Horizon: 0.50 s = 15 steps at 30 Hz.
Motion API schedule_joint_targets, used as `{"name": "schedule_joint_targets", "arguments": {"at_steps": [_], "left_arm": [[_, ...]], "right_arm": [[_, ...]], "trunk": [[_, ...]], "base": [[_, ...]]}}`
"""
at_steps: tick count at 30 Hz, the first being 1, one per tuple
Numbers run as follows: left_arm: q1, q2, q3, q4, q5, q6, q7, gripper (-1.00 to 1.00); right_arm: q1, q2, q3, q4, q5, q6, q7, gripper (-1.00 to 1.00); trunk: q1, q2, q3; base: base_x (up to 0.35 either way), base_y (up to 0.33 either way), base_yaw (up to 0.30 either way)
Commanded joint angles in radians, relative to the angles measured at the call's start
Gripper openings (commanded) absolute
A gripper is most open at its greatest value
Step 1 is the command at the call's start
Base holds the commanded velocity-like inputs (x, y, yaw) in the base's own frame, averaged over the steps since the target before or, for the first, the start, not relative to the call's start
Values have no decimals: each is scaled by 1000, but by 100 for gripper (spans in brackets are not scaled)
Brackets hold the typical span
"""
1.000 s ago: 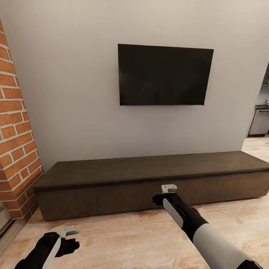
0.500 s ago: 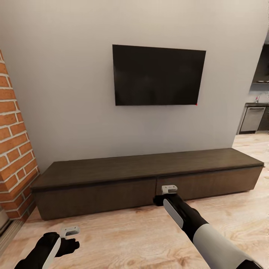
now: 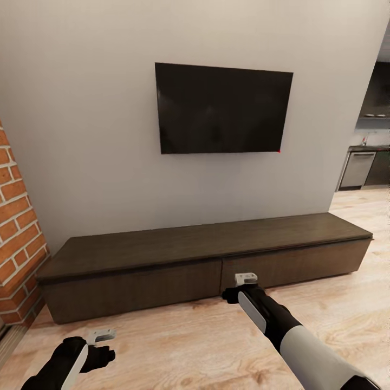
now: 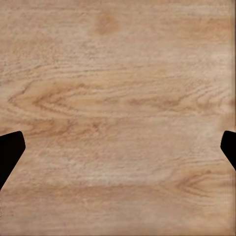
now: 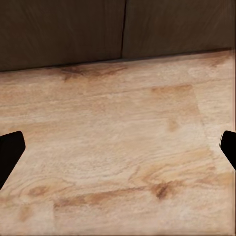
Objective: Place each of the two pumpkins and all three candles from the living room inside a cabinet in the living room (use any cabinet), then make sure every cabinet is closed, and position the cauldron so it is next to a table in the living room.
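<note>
The long, low dark-brown wooden cabinet (image 3: pixel 206 260) is seen against the wall under a black wall-mounted television (image 3: pixel 222 108), both flat fronts shut, so closing appears done or not yet needed. Both the left gripper (image 4: pixel 118 147) and right gripper (image 5: pixel 118 147) are spread wide and empty over the light wooden floor (image 3: pixel 179 341). What is stored behind the fronts is hidden, so progress cannot be judged.

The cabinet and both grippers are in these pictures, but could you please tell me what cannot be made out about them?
- Cabinet interior: hidden in the head view behind its two shut fronts.
- Left gripper: both fingers cut off by the left wrist view's side edges.
- Right gripper: likewise cut off in the right wrist view.
- Kitchen appliance: too small to identify and partly cut by the wall edge.
</note>
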Motion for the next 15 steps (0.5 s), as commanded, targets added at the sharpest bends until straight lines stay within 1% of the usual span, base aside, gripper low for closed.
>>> {"name": "schedule_joint_targets", "arguments": {"at_steps": [1,6,15], "left_arm": [[0,0,2,-1,4,5,-2,100],[1,0,2,-1,4,5,-3,100],[1,0,2,11,2,-4,-4,100]], "right_arm": [[-1,-1,5,2,-10,-3,-9,100],[-1,-1,6,20,-10,-19,-9,100],[-1,-1,7,26,-10,-22,-9,100]], "trunk": [[-4,7,0],[-23,42,8],[-58,105,22]], "base": [[0,0,-86],[0,0,-86],[0,0,-86]]}}
